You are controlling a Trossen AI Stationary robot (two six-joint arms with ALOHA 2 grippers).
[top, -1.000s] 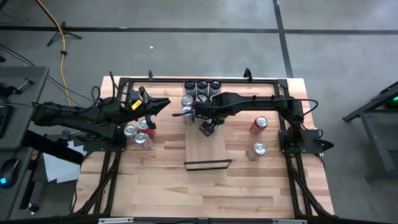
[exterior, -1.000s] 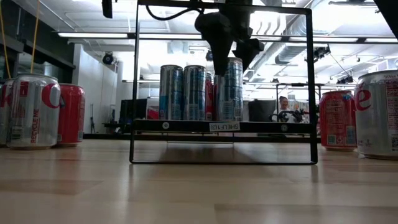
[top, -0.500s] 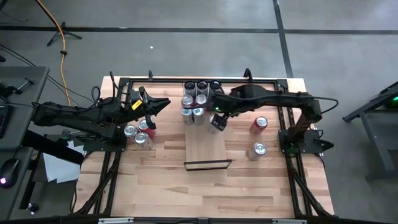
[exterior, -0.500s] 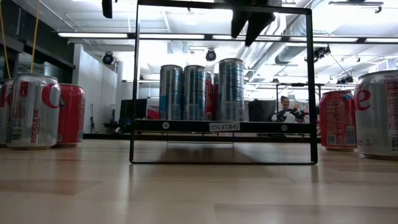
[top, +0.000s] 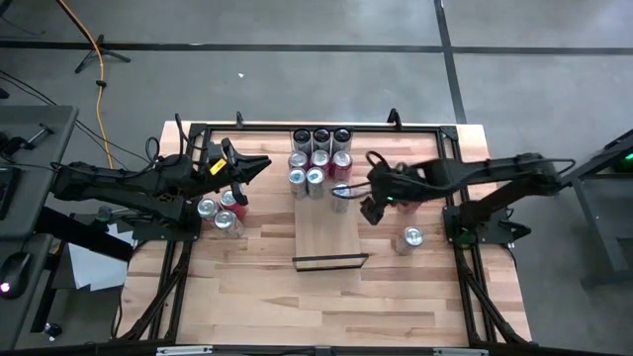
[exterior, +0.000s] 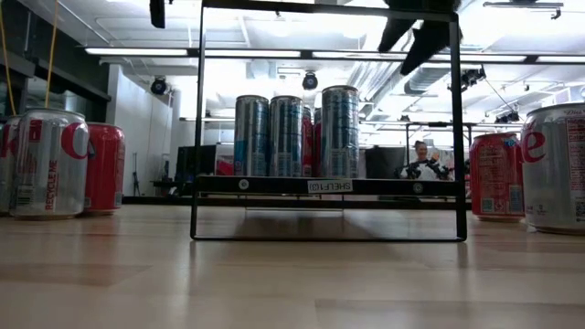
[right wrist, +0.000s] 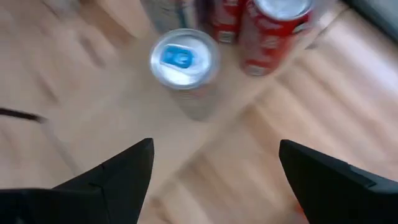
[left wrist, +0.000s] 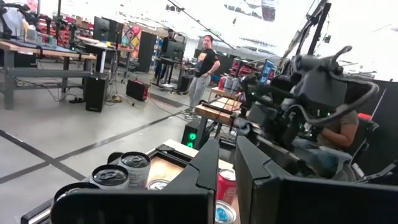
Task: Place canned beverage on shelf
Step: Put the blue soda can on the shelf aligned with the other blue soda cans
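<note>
High view: right gripper (top: 372, 210) spread empty beside shelf (top: 329, 242), off toward spare can (top: 411, 238); left gripper (top: 255, 165) clenched, parked near left cans (top: 220, 211).

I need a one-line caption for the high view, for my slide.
Open right gripper hovers beside the shelf, empty, with cans grouped at its far end; the shut left gripper waits at the table's left.

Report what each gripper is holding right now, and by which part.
Nothing is held. The right gripper hangs open above the striped wooden table, just right of the pale wooden shelf. The left gripper is shut on nothing at the table's left.
</note>
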